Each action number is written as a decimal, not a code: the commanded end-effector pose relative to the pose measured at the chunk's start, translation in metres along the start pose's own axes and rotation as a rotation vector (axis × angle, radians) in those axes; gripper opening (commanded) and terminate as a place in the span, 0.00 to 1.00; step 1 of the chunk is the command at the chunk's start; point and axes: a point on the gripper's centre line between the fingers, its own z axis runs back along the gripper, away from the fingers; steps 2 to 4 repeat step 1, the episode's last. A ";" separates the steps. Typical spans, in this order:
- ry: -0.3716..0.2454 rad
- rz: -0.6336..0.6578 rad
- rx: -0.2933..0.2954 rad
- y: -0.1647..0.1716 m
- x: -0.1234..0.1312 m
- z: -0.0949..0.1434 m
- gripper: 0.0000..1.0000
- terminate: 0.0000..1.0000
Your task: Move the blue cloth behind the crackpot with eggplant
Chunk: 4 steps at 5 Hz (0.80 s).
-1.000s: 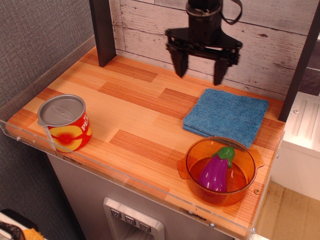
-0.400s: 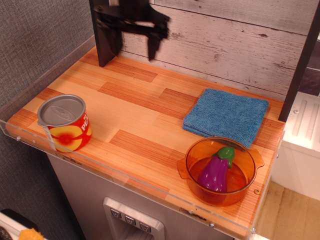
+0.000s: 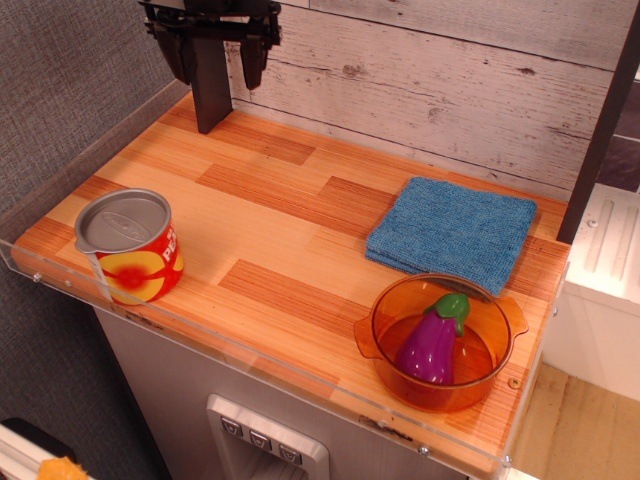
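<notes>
The folded blue cloth [image 3: 452, 232] lies flat on the wooden counter at the right, just behind the orange pot [image 3: 438, 340]. The translucent orange pot stands at the front right corner and holds the purple eggplant [image 3: 433, 340] with its green cap pointing up and back. My black gripper [image 3: 217, 65] hangs open and empty at the top left, high above the back left corner of the counter, far from the cloth and the pot. Its upper part is cut off by the frame.
A red and yellow tin can [image 3: 129, 246] with a grey lid stands at the front left. A dark post [image 3: 211, 85] rises at the back left, another at the right edge [image 3: 598, 130]. A clear guard [image 3: 250, 350] rims the counter front. A plank wall is behind.
My gripper has swung from above the cloth at the back right across to the back left corner, staying open and empty. The cloth, pot, eggplant and can have not moved.
</notes>
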 end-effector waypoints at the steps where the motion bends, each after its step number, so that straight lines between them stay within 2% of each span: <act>1: -0.038 -0.043 0.017 0.009 0.008 0.011 1.00 1.00; 4: -0.038 -0.043 0.017 0.009 0.008 0.011 1.00 1.00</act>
